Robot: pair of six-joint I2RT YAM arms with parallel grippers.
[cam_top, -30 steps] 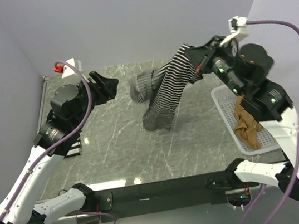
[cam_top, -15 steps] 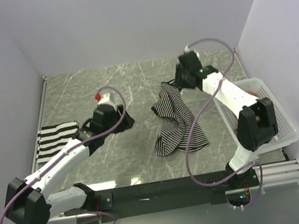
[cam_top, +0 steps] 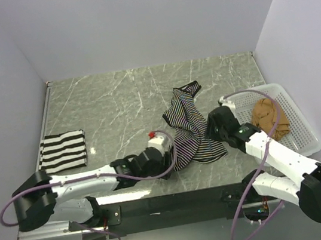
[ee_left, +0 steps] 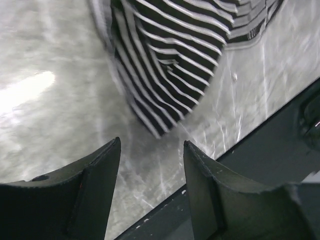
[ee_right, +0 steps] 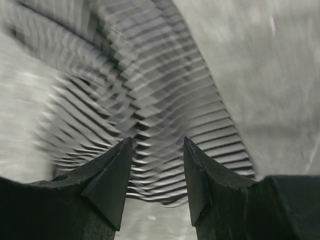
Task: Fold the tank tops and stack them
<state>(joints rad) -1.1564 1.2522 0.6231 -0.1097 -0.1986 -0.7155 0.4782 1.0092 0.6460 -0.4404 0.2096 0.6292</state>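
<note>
Grey marbled table point(cam_top: 115, 96) boxed by plain pale walls point(cam_top: 133, 21) on three sides; both arms reach low over its near half. Left gripper point(cam_top: 166, 162) stands released, jaws parted with only bare table between them in its wrist view point(ee_left: 151, 145); it grasps nothing; the hem of the thin-striped top point(ee_left: 170, 65) lies just ahead of the fingertips, apart from them. Right gripper point(cam_top: 211, 127) is likewise released, jaws spread point(ee_right: 157, 142) over the same top point(ee_right: 150, 90) with nothing pinched between them; whether its fingers brush the cloth cannot be told, that view being smeared by blur.

Seen from above, the thin-striped top point(cam_top: 189, 131) lies crumpled and unfolded right of the table's middle, between the two grippers, a black-trimmed strap loop toward the far side; the left gripper's body covers the spot where it and the cloth come closest. Bold-striped top point(cam_top: 62, 151) lies folded flat as a rectangle near the left edge, well apart from the others. Tan top point(cam_top: 269, 117) sits bunched in the white basket point(cam_top: 308, 134) at the right edge; how it is folded, if at all, cannot be made out.

Black frame point(cam_top: 173, 202) runs along the table's near edge; a purple cable point(cam_top: 16, 208) loops beside the left arm.
</note>
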